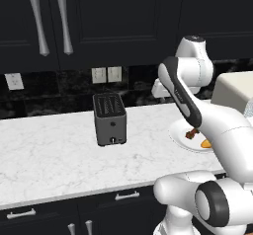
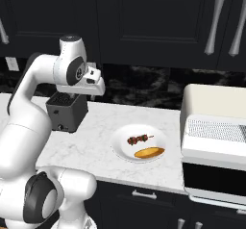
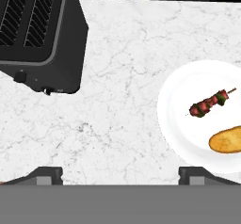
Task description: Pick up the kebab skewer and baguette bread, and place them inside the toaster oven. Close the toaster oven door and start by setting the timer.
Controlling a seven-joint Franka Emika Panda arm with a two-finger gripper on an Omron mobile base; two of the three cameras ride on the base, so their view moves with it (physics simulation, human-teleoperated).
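Observation:
The kebab skewer (image 3: pixel 210 102) (image 2: pixel 138 139) lies on a white plate (image 3: pixel 179 124) (image 2: pixel 120 148), with the golden baguette bread (image 3: pixel 227 140) (image 2: pixel 149 152) beside it. In the left base view, skewer (image 1: pixel 191 133) and bread (image 1: pixel 206 143) peek out from behind my arm. My gripper (image 3: pixel 122 176) hangs open high above the counter, left of the plate, with nothing between its wide-set tips. The cream toaster oven (image 2: pixel 216 100) (image 1: pixel 232 92) stands right of the plate. Its wire rack (image 2: pixel 216 129) shows, and its dark glass door (image 2: pixel 216 177) looks folded down.
A dark grey slot toaster (image 1: pixel 109 118) (image 3: pixel 40 35) (image 2: pixel 67 110) stands on the marble counter (image 1: pixel 49 150) left of the plate. Dark cabinets hang above, and drawers with silver handles run below the counter's front edge.

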